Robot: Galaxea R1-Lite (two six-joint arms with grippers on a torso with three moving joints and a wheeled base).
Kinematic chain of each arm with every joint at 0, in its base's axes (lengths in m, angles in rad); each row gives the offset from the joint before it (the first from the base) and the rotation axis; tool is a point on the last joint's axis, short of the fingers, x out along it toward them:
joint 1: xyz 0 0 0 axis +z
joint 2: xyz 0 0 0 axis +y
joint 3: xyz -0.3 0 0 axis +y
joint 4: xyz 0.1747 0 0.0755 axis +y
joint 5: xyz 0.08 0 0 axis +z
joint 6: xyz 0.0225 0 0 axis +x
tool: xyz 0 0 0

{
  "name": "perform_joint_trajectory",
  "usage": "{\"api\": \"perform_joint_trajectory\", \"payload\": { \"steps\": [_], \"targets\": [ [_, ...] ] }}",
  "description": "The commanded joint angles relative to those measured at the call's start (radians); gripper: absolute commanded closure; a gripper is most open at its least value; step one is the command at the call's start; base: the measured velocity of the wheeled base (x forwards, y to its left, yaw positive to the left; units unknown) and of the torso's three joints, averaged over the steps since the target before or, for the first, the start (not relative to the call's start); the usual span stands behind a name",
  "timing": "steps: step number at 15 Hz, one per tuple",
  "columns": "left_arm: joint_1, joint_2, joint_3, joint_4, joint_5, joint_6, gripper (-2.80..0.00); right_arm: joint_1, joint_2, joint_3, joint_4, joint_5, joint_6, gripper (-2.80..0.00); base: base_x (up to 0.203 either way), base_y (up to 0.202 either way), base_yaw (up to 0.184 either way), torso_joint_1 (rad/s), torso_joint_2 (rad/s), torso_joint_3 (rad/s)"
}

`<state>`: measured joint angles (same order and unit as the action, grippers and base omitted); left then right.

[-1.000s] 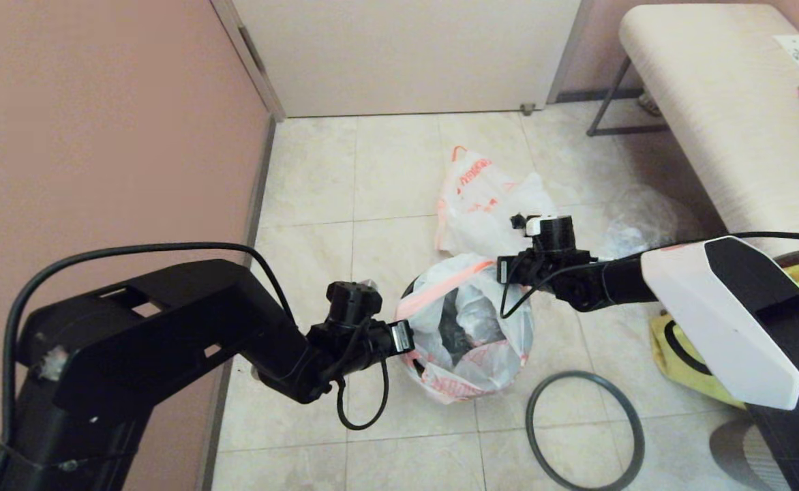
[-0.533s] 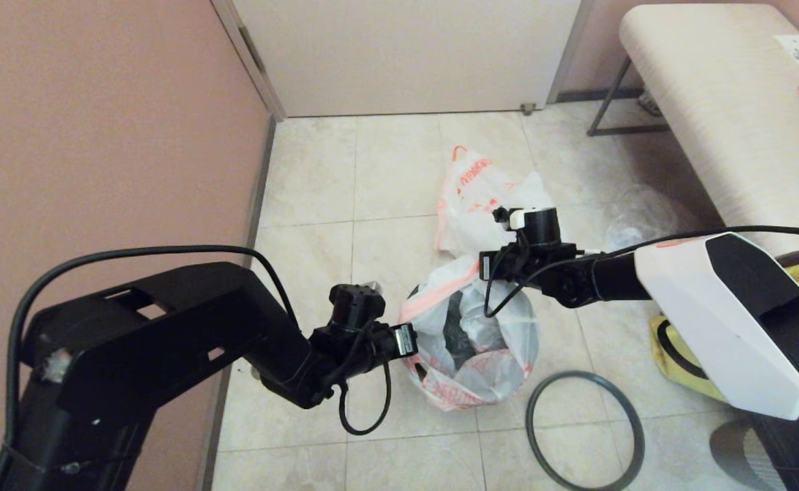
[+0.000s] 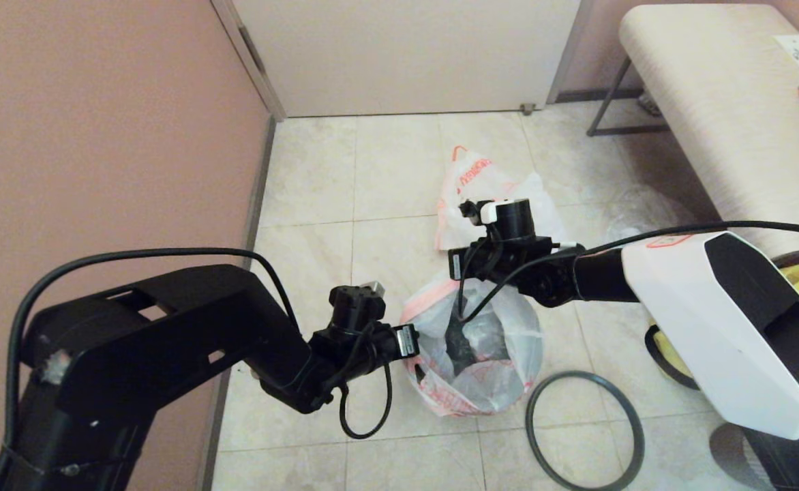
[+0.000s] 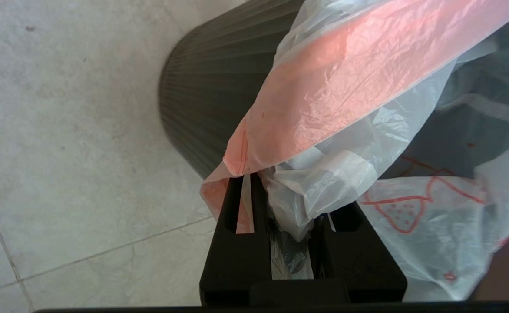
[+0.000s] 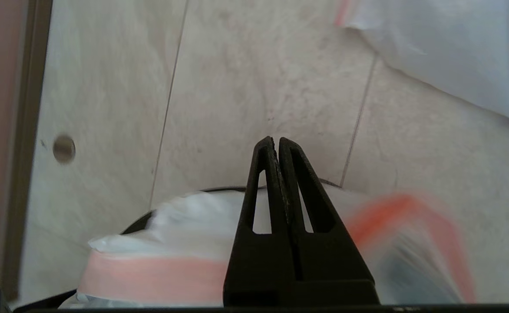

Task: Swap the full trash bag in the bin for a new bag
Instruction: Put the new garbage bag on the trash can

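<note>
Two grippers face you. Your left gripper (image 4: 280, 204) pinches the pink-orange hem of the thin translucent white plastic bag with red drawings (image 3: 502, 375), which drapes over the small round black plastic pail (image 4: 211, 100). Your right gripper (image 5: 276, 145), fingers pressed together on nothing, hovers above the pail's far rim. Beyond sits the lumpy white bag with orange-red lettering (image 3: 471, 198); the dark grey hoop (image 3: 587, 429) lies right of the pail.

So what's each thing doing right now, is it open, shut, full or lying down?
Thin translucent white new bag with pink-orange hem: draped in the bin, mouth open.
Small round black plastic bin: upright, lined.
Dark grey hoop: off, flat on the floor.
Lumpy white full trash bag: out, on the floor.
Left tool: shut on the bag's hem.
Right tool: shut, empty.
</note>
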<state>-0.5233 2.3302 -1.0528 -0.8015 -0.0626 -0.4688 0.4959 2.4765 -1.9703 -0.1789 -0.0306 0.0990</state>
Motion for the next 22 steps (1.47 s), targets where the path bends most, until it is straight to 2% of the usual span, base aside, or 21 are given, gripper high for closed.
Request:
{"api": "perform_joint_trajectory", "payload": {
  "steps": [1, 4, 7, 11, 13, 17, 22],
  "targets": [
    [0.000, 0.000, 0.005, -0.007, 0.000, -0.002, 0.00, 0.009, 0.032, -0.008, -0.004, -0.002, -0.037, 0.00, 0.000, 0.000, 0.000, 0.000, 0.00, 0.000],
    [0.000, 0.003, 0.002, -0.007, 0.000, -0.002, 0.00, 0.007, -0.042, 0.043, -0.010, -0.009, -0.030, 0.00, 0.000, 0.000, 0.000, 0.000, 0.00, 0.000],
    [0.000, 0.006, 0.001, -0.007, 0.000, -0.002, 0.00, 0.013, -0.216, 0.264, -0.017, -0.004, 0.003, 0.00, 0.000, 0.000, 0.000, 0.000, 0.00, 0.000],
    [0.000, 0.012, -0.001, -0.007, 0.001, -0.001, 0.00, 0.040, -0.329, 0.572, -0.205, 0.002, -0.012, 0.00, 0.000, 0.000, 0.000, 0.000, 0.00, 0.000],
    [0.000, 0.011, -0.001, -0.007, 0.001, -0.001, 0.00, 0.048, -0.295, 0.639, -0.293, 0.002, -0.055, 0.00, 0.000, 0.000, 0.000, 0.000, 0.00, 0.000],
    [0.000, 0.011, 0.001, -0.007, 0.001, -0.001, 0.00, 0.052, -0.215, 0.642, -0.336, 0.006, -0.062, 0.00, 0.000, 0.000, 0.000, 0.000, 0.00, 0.000],
    [-0.003, 0.012, 0.001, -0.007, 0.001, 0.001, 0.00, 0.046, -0.131, 0.540, -0.378, 0.004, -0.061, 0.00, 0.000, 0.000, 0.000, 0.000, 0.00, 0.000]
  ]
}}
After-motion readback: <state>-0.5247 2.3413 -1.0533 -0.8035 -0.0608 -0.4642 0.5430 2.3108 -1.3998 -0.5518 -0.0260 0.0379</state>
